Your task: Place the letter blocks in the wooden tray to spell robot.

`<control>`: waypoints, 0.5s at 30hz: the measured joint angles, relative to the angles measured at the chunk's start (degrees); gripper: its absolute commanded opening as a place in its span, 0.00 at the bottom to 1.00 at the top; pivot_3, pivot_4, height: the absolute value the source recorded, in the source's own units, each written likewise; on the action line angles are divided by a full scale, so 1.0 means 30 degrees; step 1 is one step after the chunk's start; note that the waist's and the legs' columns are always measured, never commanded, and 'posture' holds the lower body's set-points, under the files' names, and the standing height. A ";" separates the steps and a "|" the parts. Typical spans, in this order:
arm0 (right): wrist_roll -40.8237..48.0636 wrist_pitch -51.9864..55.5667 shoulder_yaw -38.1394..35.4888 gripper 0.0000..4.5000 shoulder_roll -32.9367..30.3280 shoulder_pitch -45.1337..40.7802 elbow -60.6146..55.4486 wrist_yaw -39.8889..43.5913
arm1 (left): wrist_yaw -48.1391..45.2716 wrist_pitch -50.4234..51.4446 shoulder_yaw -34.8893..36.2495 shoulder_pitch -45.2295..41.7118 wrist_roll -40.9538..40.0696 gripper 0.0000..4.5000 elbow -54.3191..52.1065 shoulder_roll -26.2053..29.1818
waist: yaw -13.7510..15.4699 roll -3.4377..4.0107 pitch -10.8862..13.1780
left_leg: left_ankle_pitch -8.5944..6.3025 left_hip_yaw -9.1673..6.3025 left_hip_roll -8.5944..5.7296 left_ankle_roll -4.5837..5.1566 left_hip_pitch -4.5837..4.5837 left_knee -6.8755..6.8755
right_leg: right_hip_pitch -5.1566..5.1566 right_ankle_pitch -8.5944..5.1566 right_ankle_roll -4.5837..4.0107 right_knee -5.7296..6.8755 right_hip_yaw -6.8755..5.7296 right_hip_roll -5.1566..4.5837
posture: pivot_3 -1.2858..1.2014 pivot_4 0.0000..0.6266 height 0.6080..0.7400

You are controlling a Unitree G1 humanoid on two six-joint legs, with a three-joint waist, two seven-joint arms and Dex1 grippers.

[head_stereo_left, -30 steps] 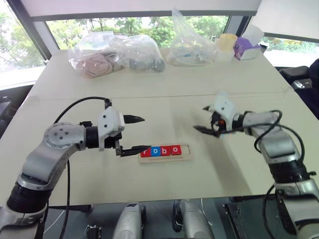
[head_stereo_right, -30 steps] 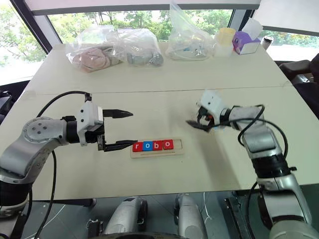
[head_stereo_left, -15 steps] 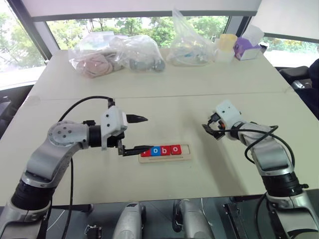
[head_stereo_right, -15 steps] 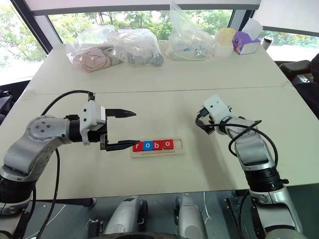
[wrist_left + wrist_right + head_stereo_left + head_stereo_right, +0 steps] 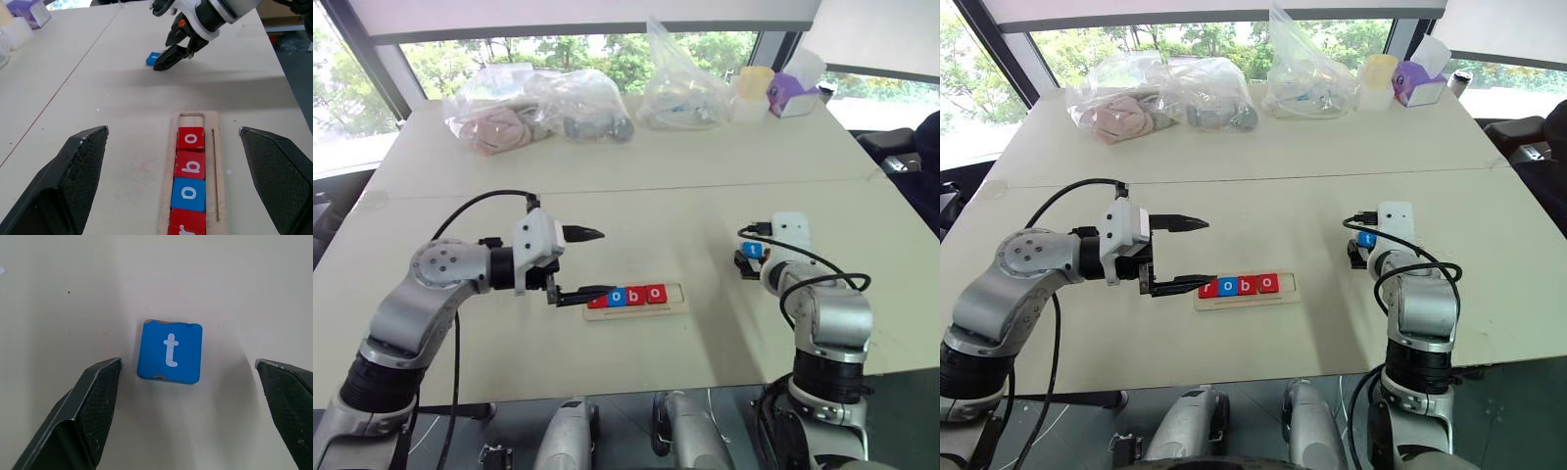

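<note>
Head views: wooden tray (image 5: 677, 300) lies on the table (image 5: 636, 186) mid-front, four letter blocks in it reading r, o, b, o: red r (image 5: 1208, 289), blue o (image 5: 619, 296), red b (image 5: 636, 295), red o (image 5: 655, 293). Slot at the tray's right end is free. Left gripper (image 5: 584, 262) points toward the tray's left end, jaws wide, holding nothing, lower finger tip just by the r block. Right gripper (image 5: 1361, 249) sits well right of the tray, pointing down at the blue t block (image 5: 754, 251) on the table. Plastic bags (image 5: 538, 108) and a purple box (image 5: 791, 96) at the far edge.

Left wrist view: left fingers (image 5: 68, 181) spread wide either side of the tray, blocks between them, no contact. Right gripper and the t block farther off on bare table.

Right wrist view: t block flat on the table, letter up, between wide-apart right fingers (image 5: 93, 406), neither touching it.
</note>
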 measured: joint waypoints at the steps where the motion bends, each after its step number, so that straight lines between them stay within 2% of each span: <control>1: 0.0058 0.0053 -0.0176 0.98 0.0154 -0.0060 0.0005 -0.0130 | 0.0000 -0.0001 0.0002 0.0000 0.0018 1.00 0.0015 0.0001 | -0.0002 0.0001 -0.0001 | 0.0000 -0.0001 0.0000 0.0000 0.0002 0.0000 | 0.0001 -0.0001 0.0001 0.0001 0.0000 0.0000 | 0.52 0.24 1.00; 6: 0.0421 0.0029 -0.1043 0.98 0.0874 -0.0608 0.0508 -0.0742 | 0.0012 0.0000 0.0001 0.0000 0.0043 1.00 0.0025 0.0001 | -0.0103 0.0002 -0.0003 | 0.0000 -0.0007 0.0002 0.0001 0.0008 0.0000 | 0.0005 -0.0011 0.0013 0.0001 0.0001 0.0000 | 0.52 0.24 1.00; 9: 0.0566 -0.0580 -0.1313 0.80 0.1109 -0.1107 0.1319 -0.1096 | 0.0035 -0.0001 0.0001 0.0000 0.0087 1.00 0.0024 -0.0001 | -0.0219 0.0000 -0.0004 | 0.0001 -0.0011 0.0002 0.0001 0.0013 0.0000 | 0.0009 -0.0018 0.0020 0.0001 0.0002 0.0000 | 0.52 0.24 1.00; 14: 0.0796 -0.1555 -0.1368 0.26 0.1185 -0.1394 0.2167 -0.1363 | 0.0063 -0.0001 -0.0005 -0.0005 0.0146 1.00 0.0025 -0.0142 | -0.0494 0.0000 -0.0004 | 0.0000 -0.0016 0.0006 0.0002 0.0021 -0.0017 | 0.0007 -0.0013 0.0028 0.0001 0.0003 0.0001 | 0.52 0.24 1.00; 15: 0.0816 -0.1612 -0.1327 0.26 0.1185 -0.1391 0.2195 -0.1366 | 0.0065 -0.0001 -0.0024 -0.0005 0.0148 1.00 0.0025 -0.0176 | -0.0503 0.0000 -0.0004 | 0.0000 -0.0016 0.0008 0.0002 0.0021 -0.0019 | 0.0006 -0.0013 0.0030 0.0002 0.0003 0.0006 | 0.52 0.24 1.00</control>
